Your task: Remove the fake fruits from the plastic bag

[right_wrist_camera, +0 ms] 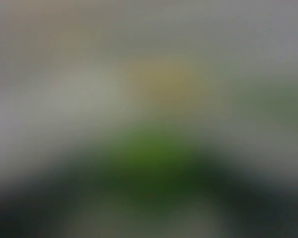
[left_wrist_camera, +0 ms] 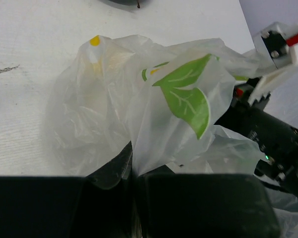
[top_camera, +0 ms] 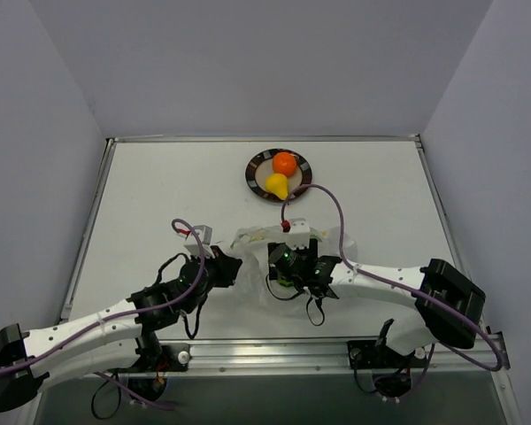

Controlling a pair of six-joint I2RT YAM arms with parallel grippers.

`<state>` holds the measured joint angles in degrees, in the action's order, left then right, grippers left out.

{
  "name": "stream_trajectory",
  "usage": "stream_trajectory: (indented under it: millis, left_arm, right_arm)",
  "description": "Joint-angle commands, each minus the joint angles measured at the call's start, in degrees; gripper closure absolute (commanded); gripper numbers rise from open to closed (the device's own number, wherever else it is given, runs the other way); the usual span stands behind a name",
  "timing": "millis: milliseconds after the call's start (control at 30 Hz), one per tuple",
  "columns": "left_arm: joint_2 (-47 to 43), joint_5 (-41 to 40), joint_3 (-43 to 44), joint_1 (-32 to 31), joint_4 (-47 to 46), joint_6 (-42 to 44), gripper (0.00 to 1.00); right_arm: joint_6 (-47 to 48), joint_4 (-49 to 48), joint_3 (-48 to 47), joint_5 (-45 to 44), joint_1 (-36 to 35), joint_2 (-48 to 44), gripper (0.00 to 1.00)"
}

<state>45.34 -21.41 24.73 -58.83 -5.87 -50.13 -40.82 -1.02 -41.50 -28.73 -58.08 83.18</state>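
The orange fruit (top_camera: 285, 162) and the yellow pear-like fruit (top_camera: 276, 185) lie on the dark-rimmed plate (top_camera: 253, 171) at the back. The crinkly plastic bag (top_camera: 252, 241) lies between my two grippers and fills the left wrist view (left_wrist_camera: 154, 114). My left gripper (top_camera: 231, 270) is shut on a fold of the bag's near edge (left_wrist_camera: 133, 166). My right gripper (top_camera: 288, 266) reaches into the bag from the right. The right wrist view is fully blurred, with a green blob (right_wrist_camera: 154, 158), probably the green fruit, right in front of the lens. A bit of green (top_camera: 284, 277) shows at the right fingers.
The right arm's black wrist (left_wrist_camera: 268, 139) sits over the right part of the bag. A purple cable (top_camera: 332, 199) loops over the table between the plate and the right arm. White table surface (top_camera: 159, 195) lies to the left and behind the bag.
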Motion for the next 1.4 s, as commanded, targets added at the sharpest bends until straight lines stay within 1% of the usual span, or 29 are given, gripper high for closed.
stream_trajectory:
  millis: [0,67,100,233,300,333,400,433,533,567,600,633,733,867,967,1000,1067,1100,1133,1167,1200,1233,1300,1333,1367]
  left_arm:
    - [-1.75,-2.85,1.46,-0.32,1.12,0.12,0.98]
    - [-2.54,-4.16,1.72,-0.32,2.70,0.64,0.98]
    - [-2.97,-4.86,2.07,-0.32,3.75,0.91,0.98]
    - [-4.29,-7.06,2.25,-0.32,5.78,1.17,0.97]
    - [-5.43,-7.77,2.25,-0.32,9.10,1.17,0.98]
    - [-5.70,-7.94,1.99,-0.32,9.73,1.09,0.98]
    - [-7.01,-8.65,1.64,-0.32,11.48,1.00,0.98]
    - [-7.37,-8.91,1.38,-0.32,12.10,0.56,0.97]
    - [-8.78,-8.30,0.93,-0.32,13.60,0.03,0.98]
    - [-8.95,-8.21,0.67,-0.41,13.78,-0.06,0.98]
    - [-9.13,-8.04,0.58,-0.32,13.95,-0.23,0.98]
    - [-8.96,-7.95,0.49,-0.41,13.95,-0.32,0.98]
    - [-7.20,-6.81,0.41,-0.41,12.90,0.03,0.98]
    - [-5.00,-6.10,0.76,-0.41,12.37,0.29,0.98]
    - [-5.96,-8.03,1.19,-0.41,14.91,0.38,0.98]
    - [-7.62,-8.82,1.54,-0.41,17.10,0.38,0.98]
    - [-9.47,-12.41,2.33,-0.32,20.44,0.47,0.98]
    - [-11.40,-13.73,2.77,-0.32,23.94,0.38,0.98]
    - [-12.20,-15.05,3.91,-0.32,25.80,-0.14,0.98]
    - [-12.73,-18.02,4.70,-0.24,27.99,-0.93,0.98]
    - [-13.26,-19.27,5.41,-0.23,31.76,-1.46,0.98]
    - [-13.35,-20.24,6.81,-0.23,33.45,-2.51,0.98]
    - [-12.91,-22.09,8.05,-0.23,37.48,-3.65,0.98]
    - [-12.74,-22.53,8.92,-0.23,38.81,-4.27,0.98]
    - [-12.47,-23.15,9.28,-0.23,41.52,-5.06,0.98]
  right_arm:
    - [-1.18,-0.92,0.63,2.70,-5.88,-6.26,0.61]
    - [-1.55,-0.66,-0.07,3.41,-9.31,-8.46,0.62]
    - [-1.81,-0.13,-0.60,3.07,-12.81,-8.99,0.62]
    - [-2.78,0.84,-2.45,-1.66,-19.16,-13.55,0.62]
    - [-2.08,0.75,-3.41,-4.74,-21.70,-15.14,0.62]
    - [-1.03,0.75,-3.68,-7.63,-22.24,-16.80,0.62]
    - [-0.23,0.75,-4.55,-10.19,-22.77,-18.22,0.63]
    - [0.21,0.75,-4.91,-13.95,-23.21,-19.27,0.63]
    - [2.32,0.06,-5.53,-20.55,-23.83,-20.51,0.63]
    - [3.80,-1.08,-5.53,-23.10,-23.83,-20.51,0.62]
    - [5.21,-2.57,-5.44,-23.30,-23.74,-20.42,0.63]
    - [6.70,-6.24,-5.53,-23.13,-23.74,-19.99,0.63]
    - [10.84,-12.06,-6.83,-22.25,-23.74,-18.67,0.63]
    - [15.32,-16.81,-10.52,-20.58,-23.74,-17.52,0.63]
    - [18.13,-19.81,-14.03,-15.67,-22.87,-18.31,0.63]
    - [18.84,-20.51,-14.92,-11.74,-21.56,-18.57,0.63]
    - [20.33,-22.88,-17.64,-7.68,-19.71,-19.19,0.63]
    - [20.60,-23.15,-18.79,-5.39,-16.65,-19.02,0.63]
    - [20.69,-23.07,-20.02,-0.67,-14.71,-18.32,0.63]
    - [20.78,-23.15,-21.07,1.55,-12.77,-17.88,0.63]
    - [21.13,-23.15,-23.26,3.40,-10.75,-17.09,0.63]
    - [21.39,-22.72,-24.41,5.59,-6.73,-15.26,0.63]
    - [21.74,-22.19,-27.74,8.33,-2.84,-13.14,0.63]
    - [22.01,-22.19,-28.72,9.73,0.83,-10.87,0.63]
    - [22.53,-22.27,-29.60,10.79,2.35,-9.54,0.63]
